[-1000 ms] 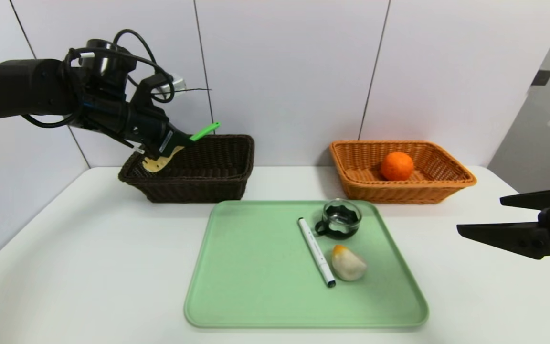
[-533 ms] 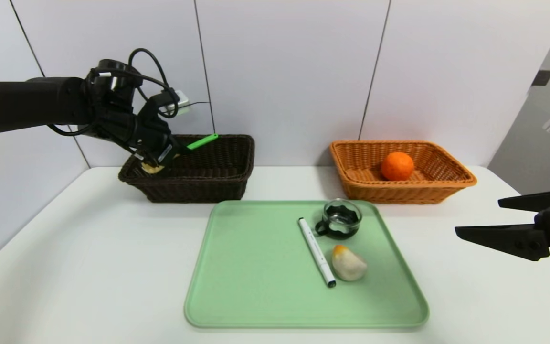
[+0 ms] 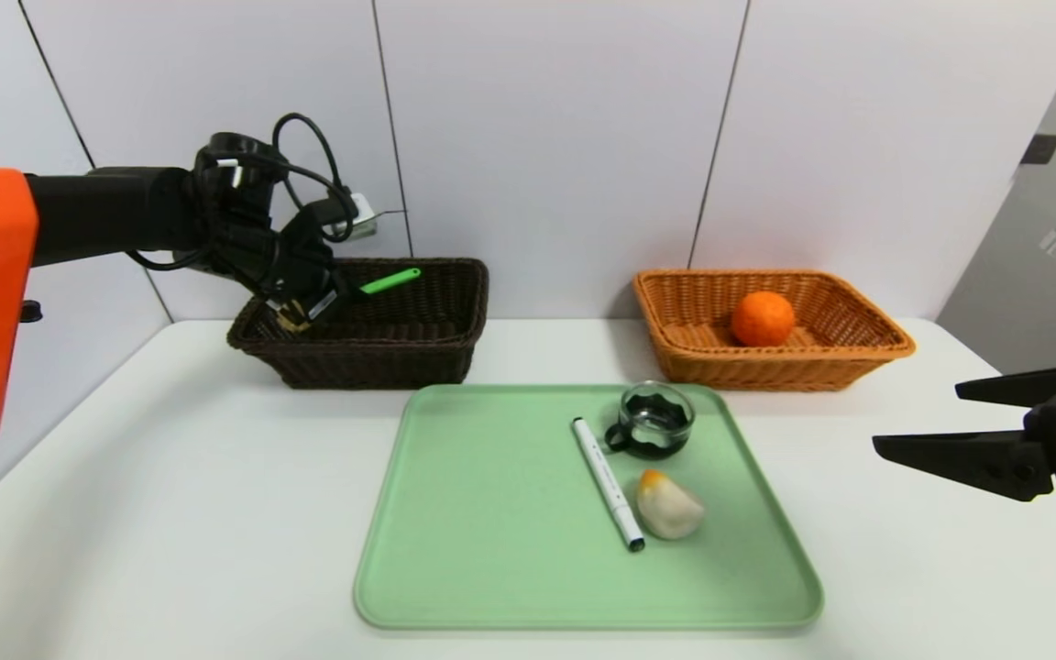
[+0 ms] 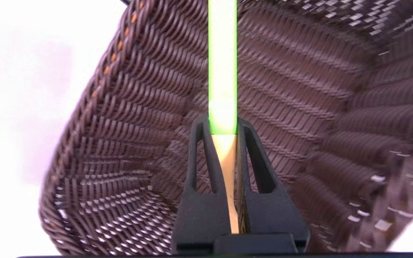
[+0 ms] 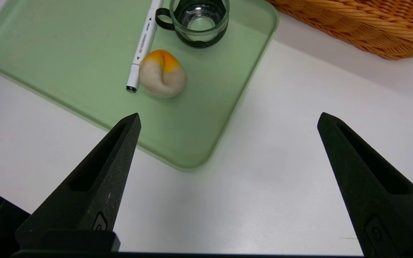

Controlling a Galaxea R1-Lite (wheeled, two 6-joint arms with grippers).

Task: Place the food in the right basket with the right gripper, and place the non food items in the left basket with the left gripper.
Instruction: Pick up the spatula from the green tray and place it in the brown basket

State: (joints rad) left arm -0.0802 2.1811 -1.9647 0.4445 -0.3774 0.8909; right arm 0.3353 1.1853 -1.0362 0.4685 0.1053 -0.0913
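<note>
The spatula [image 3: 372,284] has a green handle and a tan blade. The left end effector [image 3: 303,307] is squeezed tight on it, right where the green meets the tan. It holds the spatula just inside the dark basket [image 3: 436,353], with the handle poking out over the middle. In the left wrist view the brown woven walls of that basket [image 4: 120,143] sit all around the spatula [image 4: 222,71] and the two fingers [image 4: 199,172]. The spatula is not let go yet, so this step is almost done but not finished. I think the next thing is just to open up and drop it in.

The orange [image 3: 762,318] already sits in the orange basket [image 3: 675,357], so one food is put away.

Three things are left on the green tray [image 3: 455,568]. The pen [image 3: 608,483] lies in the middle part, just beside the bun [image 3: 667,504]. The glass cup [image 3: 654,422] stands near the back edge. The pen and cup are not food, so they go left. The bun looks like food, so it goes right.

The right end effector [image 3: 950,422] is wide open and holds nothing. It hangs over the white tabletop [image 3: 170,513], off to the right of the tray. So about two of five things are nearly sorted.
</note>
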